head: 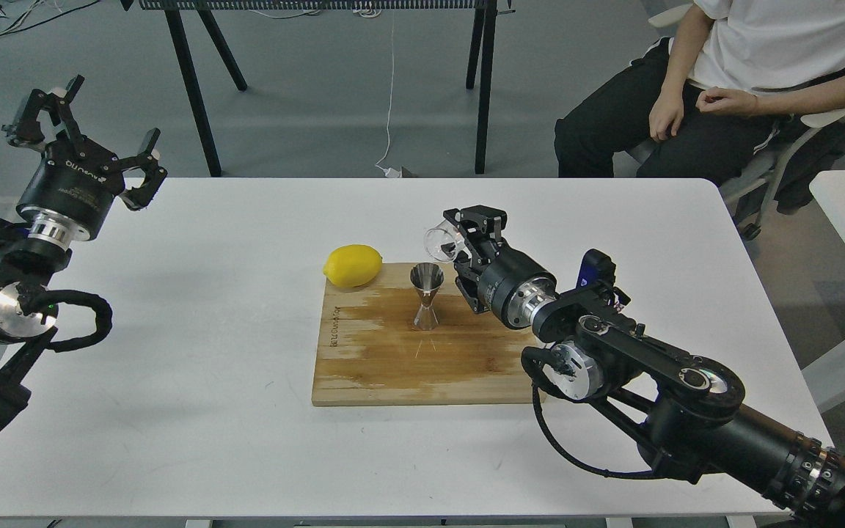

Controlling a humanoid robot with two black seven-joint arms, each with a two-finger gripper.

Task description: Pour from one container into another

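The shiny steel jigger [427,296] stands upright on the wooden cutting board [393,359]. Just above and right of its mouth, the clear glass cup [443,243] is tipped on its side, its open end facing left toward the jigger. My right gripper [466,238] is shut on the cup. No liquid stream is visible. My left gripper [89,121] is raised at the table's far left edge, open and holding nothing.
A yellow lemon [353,265] rests at the board's back left corner. The white table [210,367] carries the board. A seated person [730,88] is behind the table at the right, and black table legs [191,88] stand behind.
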